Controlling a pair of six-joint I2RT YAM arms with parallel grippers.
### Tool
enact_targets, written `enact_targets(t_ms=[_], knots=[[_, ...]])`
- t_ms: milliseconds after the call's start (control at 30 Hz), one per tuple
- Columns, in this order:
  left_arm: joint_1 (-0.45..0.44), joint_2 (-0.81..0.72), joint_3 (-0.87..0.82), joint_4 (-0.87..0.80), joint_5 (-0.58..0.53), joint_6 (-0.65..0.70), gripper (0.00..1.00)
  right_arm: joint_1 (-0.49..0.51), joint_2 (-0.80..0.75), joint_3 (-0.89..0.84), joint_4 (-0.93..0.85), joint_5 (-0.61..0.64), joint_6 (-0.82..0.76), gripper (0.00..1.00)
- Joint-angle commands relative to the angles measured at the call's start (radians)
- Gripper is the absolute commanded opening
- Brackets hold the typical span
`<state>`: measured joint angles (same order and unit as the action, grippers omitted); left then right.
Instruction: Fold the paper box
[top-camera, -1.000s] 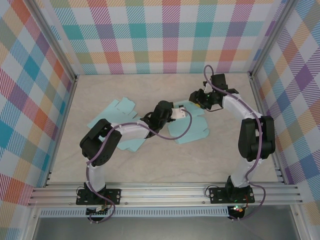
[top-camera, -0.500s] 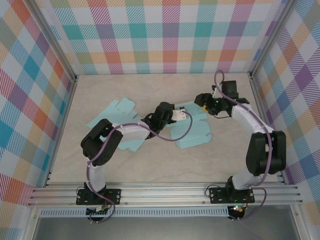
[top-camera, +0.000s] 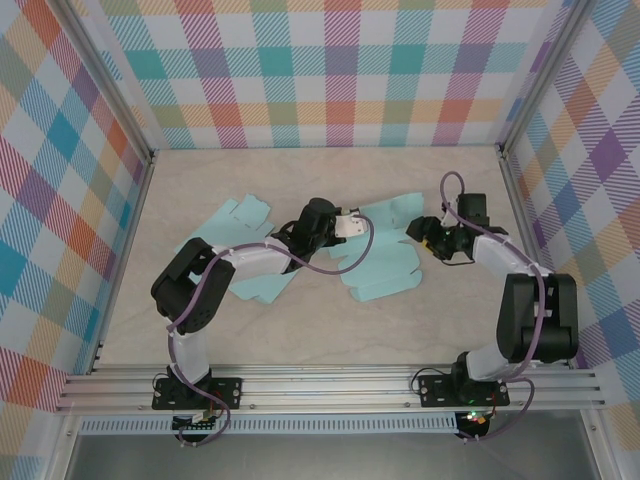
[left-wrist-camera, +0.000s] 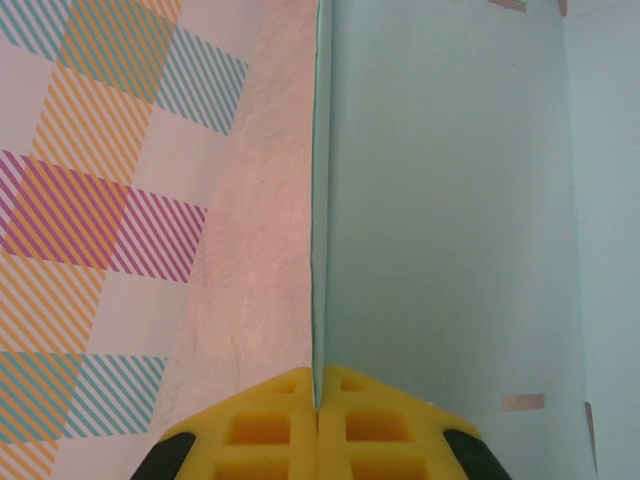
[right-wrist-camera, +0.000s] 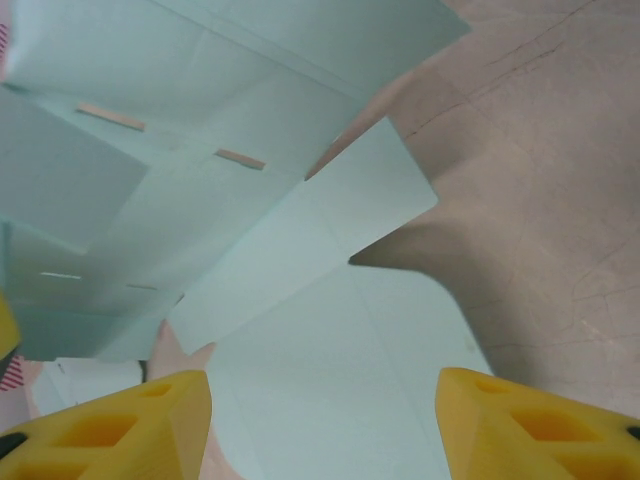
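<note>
Top external: paper box (top-camera: 385, 262) is a flat, pale teal card blank, matte, creased, with notched flaps. It lies mid-table on the beige marbled table (top-camera: 350, 335). Left gripper (top-camera: 345, 225) is clamped tight on the blank's upper-left edge. Left wrist view shows its yellow moulded fingers (left-wrist-camera: 260, 435) pressed together on a thin card edge, the panel running away from them. Right gripper (top-camera: 422, 232) sits at the blank's right edge, jaws well apart, holding nothing, with a stepped flap below the yellow fingertips (right-wrist-camera: 120, 420). Second teal sheet (top-camera: 250, 283) lies just left, partly under the left arm. Bare table toward the front; plaid walls (top-camera: 340, 70) bound the back and sides.
</note>
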<state>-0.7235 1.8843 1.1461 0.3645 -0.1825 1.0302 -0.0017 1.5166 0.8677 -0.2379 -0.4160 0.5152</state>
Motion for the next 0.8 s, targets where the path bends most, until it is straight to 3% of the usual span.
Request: enact_targets(t_ms=[0,500,767], knots=[[0.008,-0.031,-0.005,-0.016,0.023,-0.025,0.0,-0.002,0.045,-0.002,0.086,0.01,-0.03,0.61],[0.008,-0.014,0.003,-0.006,0.018,-0.01,0.0,0.011,0.249,0.068,0.22,-0.046,-0.016,0.59],[0.007,0.004,0.014,-0.003,-0.002,0.001,0.0,0.033,0.231,0.07,0.288,-0.073,-0.024,0.52]])
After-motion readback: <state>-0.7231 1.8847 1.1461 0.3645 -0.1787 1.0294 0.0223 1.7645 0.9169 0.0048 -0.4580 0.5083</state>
